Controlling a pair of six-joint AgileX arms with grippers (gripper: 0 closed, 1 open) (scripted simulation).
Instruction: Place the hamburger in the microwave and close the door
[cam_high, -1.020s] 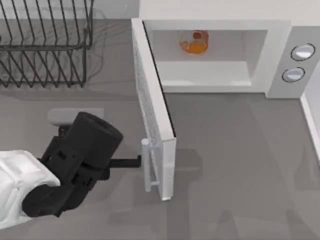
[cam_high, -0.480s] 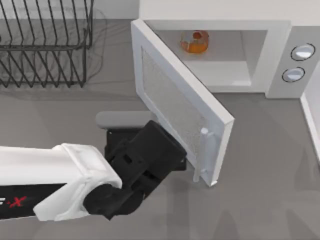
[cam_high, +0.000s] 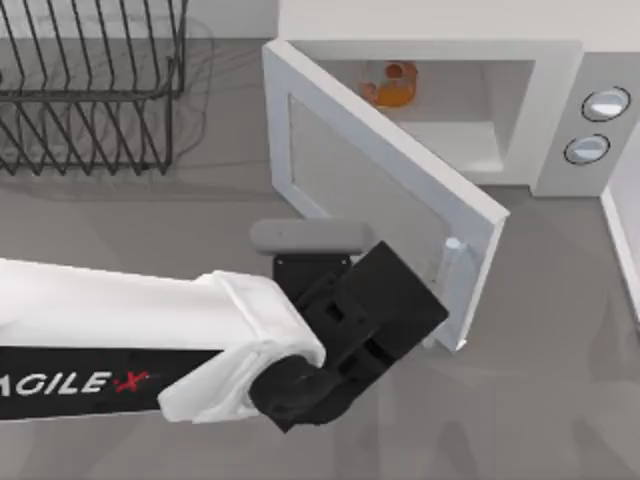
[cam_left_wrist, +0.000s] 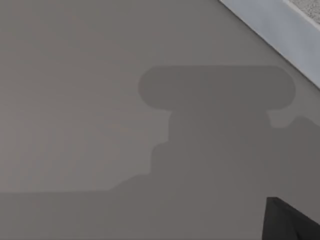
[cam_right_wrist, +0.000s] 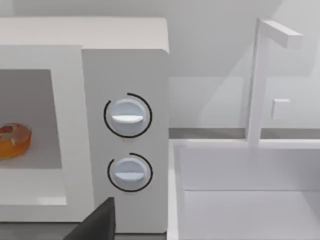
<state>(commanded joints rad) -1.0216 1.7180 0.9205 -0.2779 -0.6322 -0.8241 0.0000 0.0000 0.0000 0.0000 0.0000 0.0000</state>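
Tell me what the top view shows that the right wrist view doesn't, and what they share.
Top view alone: the door swung partway toward closing, its bar handle at the free edge, the left arm reaching in front of it with its black wrist at the door's outer face, and a black wire rack at the table's far left.

Right wrist view alone: a white sink-like basin with an upright white post beside the microwave.

Both: the microwave, its two knobs, and the hamburger inside.
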